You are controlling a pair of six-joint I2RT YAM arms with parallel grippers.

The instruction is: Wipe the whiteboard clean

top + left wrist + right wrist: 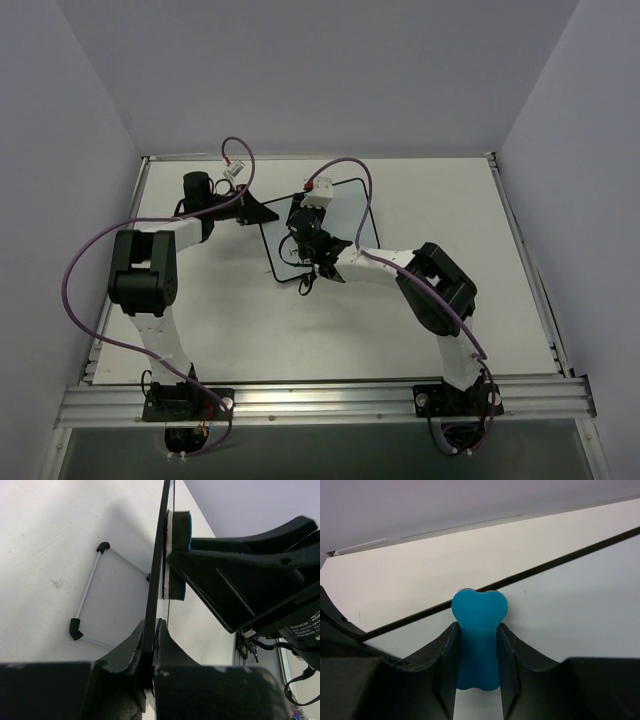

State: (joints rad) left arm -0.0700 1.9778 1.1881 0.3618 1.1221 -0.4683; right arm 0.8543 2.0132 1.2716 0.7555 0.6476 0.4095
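Whiteboard point(575, 610) face smooth, slightly glossy, w/ thin black frame; blue eraser point(479, 630) looks matt, smooth plastic. Left pincer point(153, 635) black matt plastic, scuffed; desk point(45, 525) matt white.

Surface point(440, 210): whiteboard point(347, 212) near centre, toward 12 o'clock.
Left end effector point(150, 641): at the whiteboard's 9 o'clock edge, clamped on its frame.
Right end effector point(478, 645): over the whiteboard's face, pinching the eraser point(480, 607), which touches it.
Wire foot point(89, 587): on the side opposite the eraser.

White table point(450, 210) with whiteboard point(345, 215) on it
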